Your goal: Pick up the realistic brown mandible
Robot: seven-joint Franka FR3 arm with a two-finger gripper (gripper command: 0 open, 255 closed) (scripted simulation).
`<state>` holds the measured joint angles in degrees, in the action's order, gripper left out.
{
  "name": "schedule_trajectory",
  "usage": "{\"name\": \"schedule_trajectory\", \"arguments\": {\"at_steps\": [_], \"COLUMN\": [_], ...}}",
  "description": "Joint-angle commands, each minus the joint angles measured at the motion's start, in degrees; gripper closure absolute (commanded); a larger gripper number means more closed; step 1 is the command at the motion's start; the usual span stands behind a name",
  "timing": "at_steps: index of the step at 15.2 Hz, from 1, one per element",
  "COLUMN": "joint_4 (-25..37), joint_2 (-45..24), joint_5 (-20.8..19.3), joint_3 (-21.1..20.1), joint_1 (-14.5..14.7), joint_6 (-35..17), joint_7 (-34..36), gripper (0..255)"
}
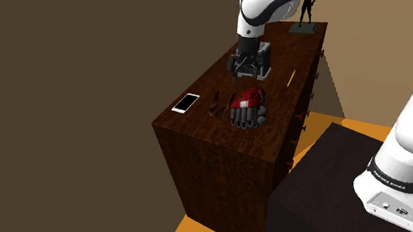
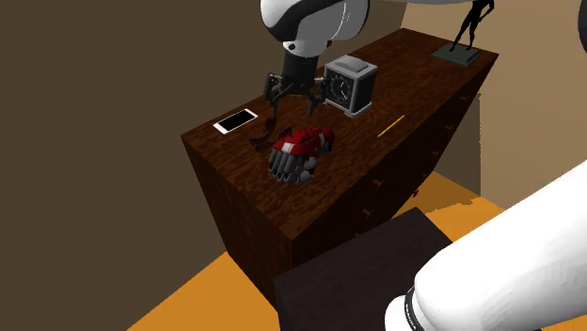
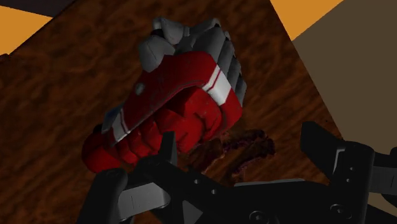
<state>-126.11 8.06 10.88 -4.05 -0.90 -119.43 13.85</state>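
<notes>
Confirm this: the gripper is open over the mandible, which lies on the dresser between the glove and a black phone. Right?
Not quite: the phone is white, not black, as the shoulder view shows. The rest holds: the gripper is open over the mandible, which lies on the dresser between the glove and the phone.

The counter [image 2: 357, 141] is dark, grained wood; the red glove [image 3: 184, 95] looks smooth and glossy; the brown mandible [image 3: 245, 149] looks rough, matt.
</notes>
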Motion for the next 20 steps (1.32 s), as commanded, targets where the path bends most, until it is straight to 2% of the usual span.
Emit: {"name": "schedule_trajectory", "arguments": {"at_steps": [1, 8, 14, 20], "joint_4": [2.70, 14.34, 27.31, 26.22], "joint_2": [-4.90, -20.53, -34.23, -36.67], "joint_5": [0.90, 3.89, 6.13, 6.64], "joint_3": [0.00, 0.10, 0.02, -0.18], "joint_1": [-0.01, -0.20, -0.61, -0.62], "joint_6": [-2.21, -6.18, -6.95, -10.38], "joint_7": [0.52, 2.18, 3.87, 2.81], "gripper": [0, 0, 0, 0]}}
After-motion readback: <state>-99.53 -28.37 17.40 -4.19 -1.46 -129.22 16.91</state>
